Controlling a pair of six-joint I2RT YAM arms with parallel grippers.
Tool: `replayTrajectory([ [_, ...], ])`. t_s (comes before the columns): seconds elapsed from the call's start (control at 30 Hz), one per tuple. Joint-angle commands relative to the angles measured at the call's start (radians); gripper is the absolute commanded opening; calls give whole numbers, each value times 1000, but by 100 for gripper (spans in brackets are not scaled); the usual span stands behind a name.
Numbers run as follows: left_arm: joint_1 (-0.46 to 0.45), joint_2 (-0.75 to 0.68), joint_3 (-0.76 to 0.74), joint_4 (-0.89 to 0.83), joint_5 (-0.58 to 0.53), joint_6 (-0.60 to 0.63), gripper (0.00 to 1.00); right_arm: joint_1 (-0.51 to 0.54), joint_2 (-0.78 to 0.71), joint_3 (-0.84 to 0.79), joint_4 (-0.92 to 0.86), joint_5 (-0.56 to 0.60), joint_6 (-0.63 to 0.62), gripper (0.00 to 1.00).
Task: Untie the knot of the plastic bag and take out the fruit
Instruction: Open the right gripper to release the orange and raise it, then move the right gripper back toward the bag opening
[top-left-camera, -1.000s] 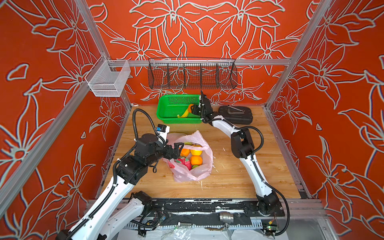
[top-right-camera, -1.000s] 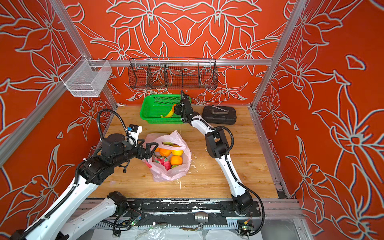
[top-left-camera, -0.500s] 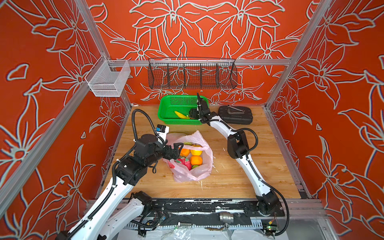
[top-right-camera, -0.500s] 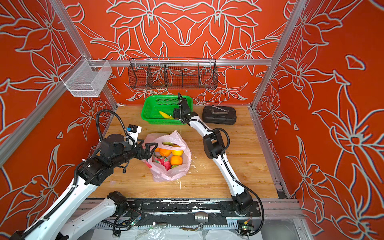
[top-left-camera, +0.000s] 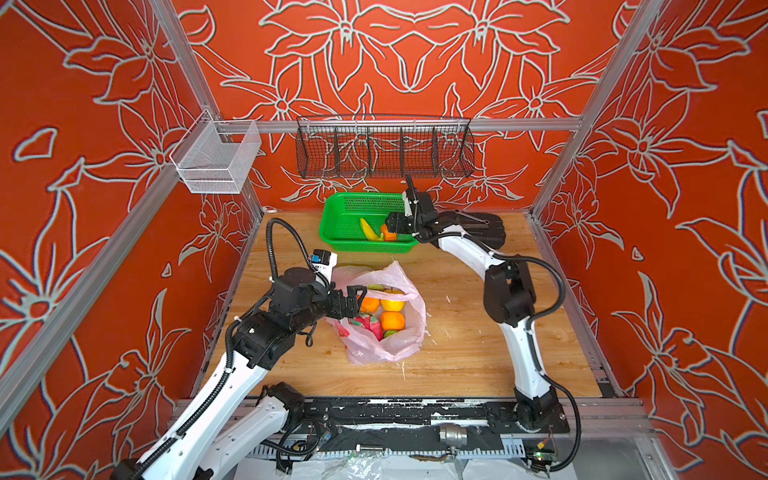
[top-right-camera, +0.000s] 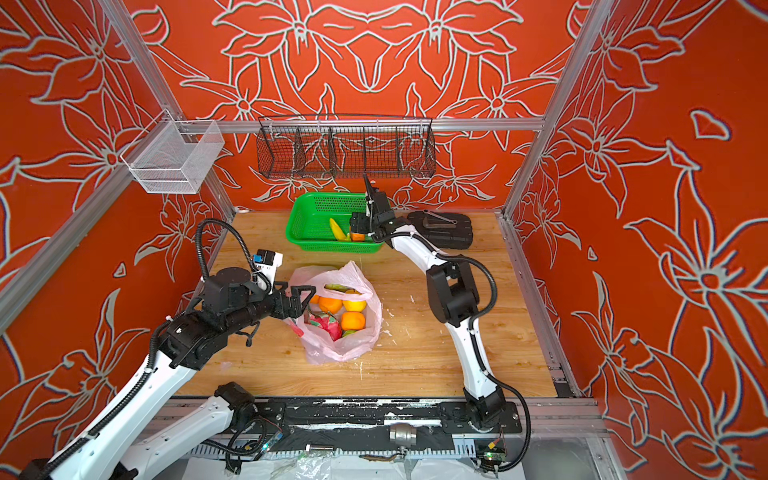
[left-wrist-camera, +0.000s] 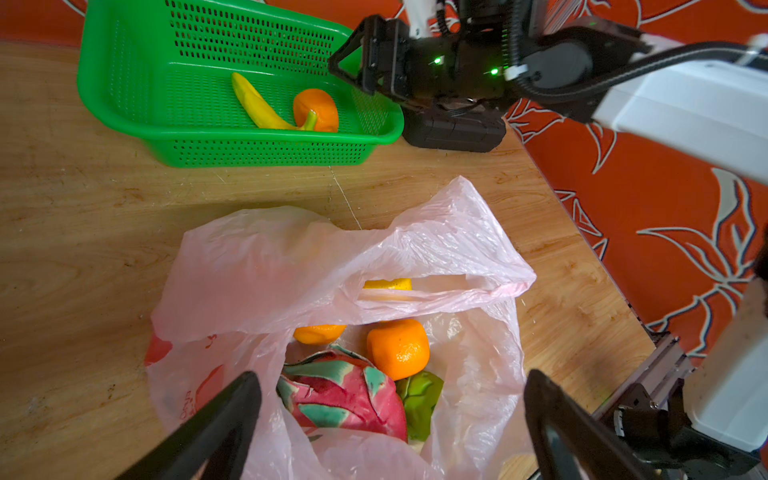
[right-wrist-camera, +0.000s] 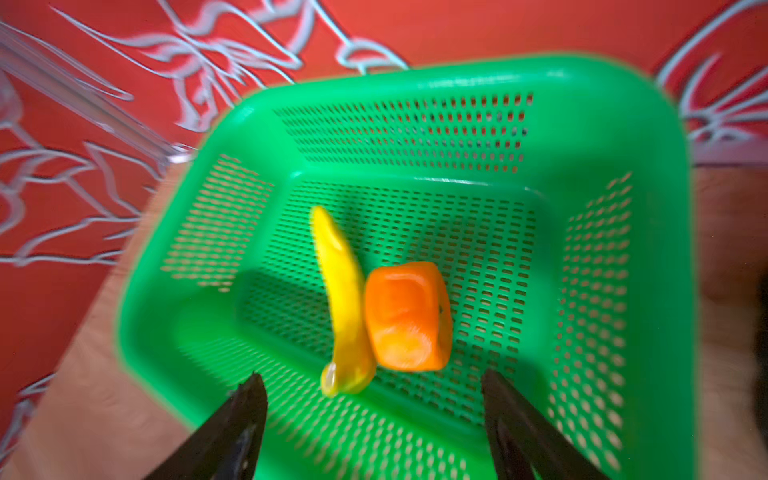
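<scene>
The right hand (right-wrist-camera: 370, 374) gapes empty above the basket (right-wrist-camera: 457, 83), an orange (right-wrist-camera: 405, 316) lying inside; the left hand (left-wrist-camera: 390, 376), wide and empty, should dip straight into the open bag (left-wrist-camera: 291, 274) on the counter (top-left-camera: 457, 353) for fruit (left-wrist-camera: 397, 347)

Oranges (left-wrist-camera: 398, 348) 3, banana (left-wrist-camera: 257, 106) 1, dragon fruit (left-wrist-camera: 345, 399) 1, plastic bag (left-wrist-camera: 270, 274) 1, green basket (left-wrist-camera: 137, 75) 1.

Red floral walls (top-left-camera: 415, 62) around a wooden tabletop (top-left-camera: 461, 357)

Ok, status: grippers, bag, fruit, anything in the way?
Both open: left gripper at plastic bag mouth, right gripper over green basket. One orange in basket beside banana. Bag untied, fruit inside, flap overhanging some.
</scene>
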Motion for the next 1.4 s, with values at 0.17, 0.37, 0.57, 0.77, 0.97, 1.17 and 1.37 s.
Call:
replayTrajectory([
  [0.17,-50,-7,33,-5,57,-3,98,11,-431,-363,134,-79,-61,82],
  [0.37,-159,11,18,-23,30,-29,100,17,-836,-685,151,-101,-47,81],
  [0.57,-270,65,-7,-74,-44,-104,86,61,-1166,-909,2,-112,-68,78],
  [0.77,-340,124,-73,-61,-41,-130,84,197,-1271,-983,-195,-73,-112,74],
  [0.97,-397,163,-132,-19,-14,-115,85,343,-1172,-989,-273,-69,-75,71],
  [1.17,-433,188,-190,-22,-3,-215,80,442,-1055,-1012,-232,-5,-1,70],
  [1.37,-492,163,-281,7,-15,-342,73,498,-962,-1009,-176,8,31,70],
])
